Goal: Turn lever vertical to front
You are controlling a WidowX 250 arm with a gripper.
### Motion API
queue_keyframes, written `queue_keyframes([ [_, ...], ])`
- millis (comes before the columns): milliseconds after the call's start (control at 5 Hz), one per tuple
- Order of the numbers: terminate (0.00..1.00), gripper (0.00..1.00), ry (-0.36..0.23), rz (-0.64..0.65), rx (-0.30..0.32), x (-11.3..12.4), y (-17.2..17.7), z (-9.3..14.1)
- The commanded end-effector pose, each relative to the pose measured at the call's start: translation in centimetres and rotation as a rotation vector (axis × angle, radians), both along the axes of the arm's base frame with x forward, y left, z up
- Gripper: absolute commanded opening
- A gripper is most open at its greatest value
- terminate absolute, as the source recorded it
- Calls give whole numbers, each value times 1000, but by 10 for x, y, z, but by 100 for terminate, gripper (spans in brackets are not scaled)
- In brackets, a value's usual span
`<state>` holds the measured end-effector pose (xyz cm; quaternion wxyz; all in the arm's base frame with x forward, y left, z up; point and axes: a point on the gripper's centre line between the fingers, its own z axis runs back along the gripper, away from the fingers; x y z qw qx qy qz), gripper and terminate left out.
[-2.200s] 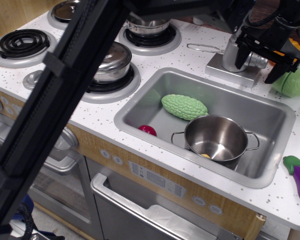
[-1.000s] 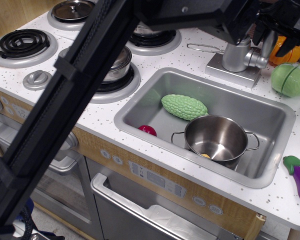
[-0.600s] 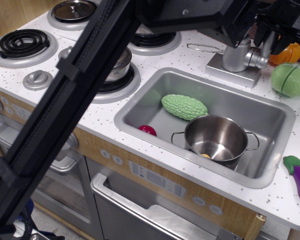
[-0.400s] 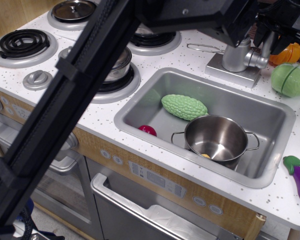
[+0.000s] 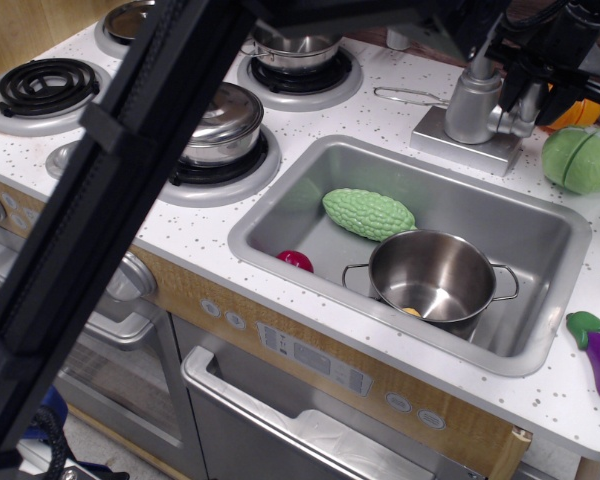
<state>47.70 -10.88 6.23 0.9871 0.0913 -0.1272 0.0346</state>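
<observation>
The black gripper (image 5: 536,88) sits at the tap's (image 5: 474,100) 3 o'clock side, fingers (image 5: 559,97) straddling the lever (image 5: 526,105), though whether they actually pinch it is hard to tell. The lever stands roughly upright off the tap's side joint, at the sink's (image 5: 280,205) 1 o'clock corner.
</observation>
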Motion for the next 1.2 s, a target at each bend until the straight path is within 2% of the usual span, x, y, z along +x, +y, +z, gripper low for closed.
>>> queue_keyframes([
  [0, 0, 0, 7, -32, -104, -6, -14, 22],
  [200, 0, 0, 63, -23, -160, -10, -14, 12],
  [400, 0, 0, 73, 3, -161, -14, -18, 2],
  [600, 0, 0, 63, 2, -188, -15, -20, -10],
  [800, 0, 0, 48, 12, -178, -16, -24, -23],
  [1000, 0, 0, 50, -3, -178, -14, -22, -25],
])
